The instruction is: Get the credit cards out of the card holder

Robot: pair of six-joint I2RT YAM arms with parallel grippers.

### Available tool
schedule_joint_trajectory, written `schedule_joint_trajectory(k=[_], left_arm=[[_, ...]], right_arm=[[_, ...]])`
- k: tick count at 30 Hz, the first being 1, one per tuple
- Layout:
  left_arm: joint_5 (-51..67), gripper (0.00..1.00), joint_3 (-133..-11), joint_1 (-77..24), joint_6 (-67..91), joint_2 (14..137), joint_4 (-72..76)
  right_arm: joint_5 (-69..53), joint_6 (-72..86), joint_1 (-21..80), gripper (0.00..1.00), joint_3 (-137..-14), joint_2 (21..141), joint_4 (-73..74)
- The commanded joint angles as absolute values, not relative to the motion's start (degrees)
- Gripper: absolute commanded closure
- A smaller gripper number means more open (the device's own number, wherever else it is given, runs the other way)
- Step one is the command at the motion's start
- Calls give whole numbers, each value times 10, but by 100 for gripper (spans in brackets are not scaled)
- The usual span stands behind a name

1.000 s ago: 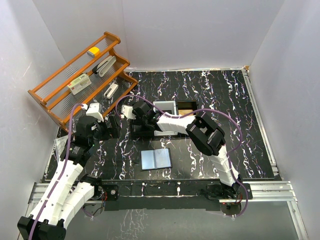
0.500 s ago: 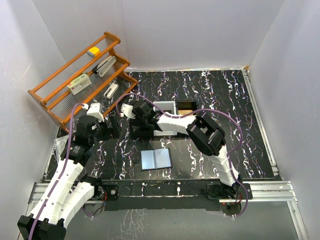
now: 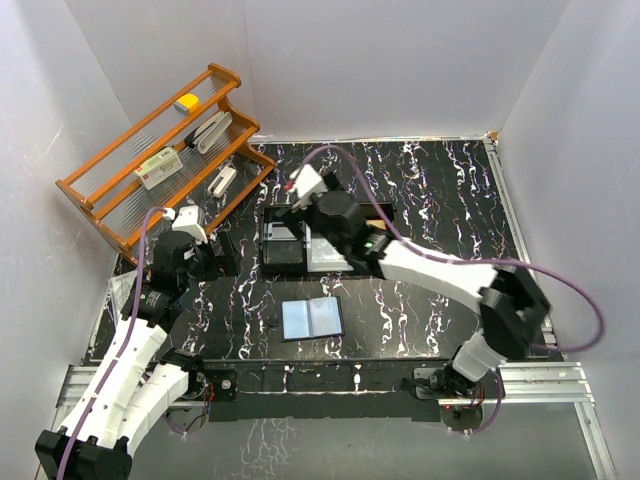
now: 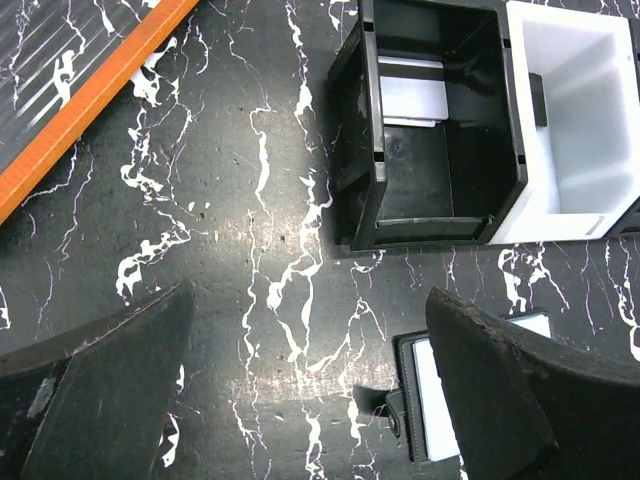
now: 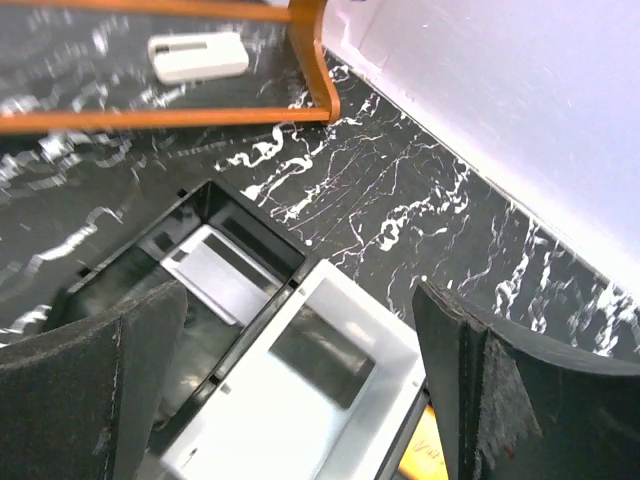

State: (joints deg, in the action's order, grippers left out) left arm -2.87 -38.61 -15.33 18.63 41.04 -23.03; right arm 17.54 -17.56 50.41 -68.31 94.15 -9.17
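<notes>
The card holder [image 3: 312,319] is laid open on the tabletop [image 3: 430,200], pale inside upward, at 6 o'clock from the black tray [image 4: 345,160]; the left tool [image 4: 300,390] is spread wide at the tray's 9 o'clock, nothing gripped; a pale card [image 4: 410,90] is seen in the tray's left compartment; the right tool [image 5: 295,380] is opened wide above the tray, empty; an orange rack [image 3: 160,160] is set at 10 o'clock.

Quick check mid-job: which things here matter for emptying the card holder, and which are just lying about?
Job: open black bifold card holder with blue-grey lining; pale flat card inside the black-and-white three-compartment tray.
Lying about: orange wooden rack; small yellow object, stapler, white labelled box on it.
</notes>
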Motion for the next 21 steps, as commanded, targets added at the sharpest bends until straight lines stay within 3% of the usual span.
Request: schedule_joint_trajectory(k=[1, 3, 6, 8, 11, 15, 21], left_arm=[[-20, 1, -393, -152, 206, 406, -244], [47, 1, -392, -151, 221, 407, -236], [171, 2, -384, -151, 268, 421, -194], [251, 7, -382, -151, 303, 450, -164], [340, 11, -386, -156, 329, 501, -146], [336, 12, -386, -192, 327, 531, -153], [259, 14, -400, -300, 315, 610, -203]], right_arm=[[203, 30, 498, 3, -602, 824, -88], [179, 117, 498, 5, -574, 782, -23], [136, 280, 498, 21, -528, 722, 62], [78, 367, 498, 29, -486, 697, 80], [16, 474, 498, 33, -440, 677, 116], [-38, 561, 498, 48, -378, 663, 88], [-71, 612, 498, 54, -348, 697, 57]])
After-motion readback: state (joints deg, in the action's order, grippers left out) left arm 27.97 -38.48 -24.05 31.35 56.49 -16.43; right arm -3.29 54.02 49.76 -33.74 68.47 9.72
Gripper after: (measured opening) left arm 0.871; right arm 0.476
